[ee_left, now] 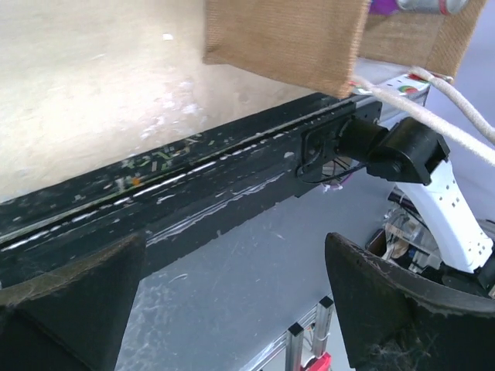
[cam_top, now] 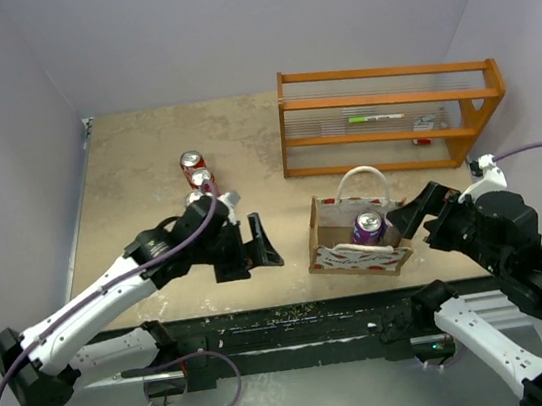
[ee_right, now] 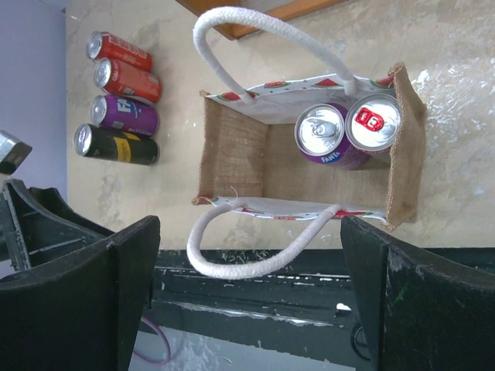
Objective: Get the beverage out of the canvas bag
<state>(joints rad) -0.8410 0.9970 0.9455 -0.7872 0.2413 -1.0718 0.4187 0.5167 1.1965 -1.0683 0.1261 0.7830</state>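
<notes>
2 cans (ee_right: 321,130) in canvas bag (ee_right: 232,147), R tool (ee_right: 249,228) open

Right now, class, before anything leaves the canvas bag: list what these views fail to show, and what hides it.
Right wrist view: the brand of the red-tabbed can in the canvas bag; only its top shows.
Top view: the black can, covered by the left arm.
Left wrist view: the bag's contents, mostly cut off by the top edge.
Top view: the items in the orange rack, too small.
</notes>
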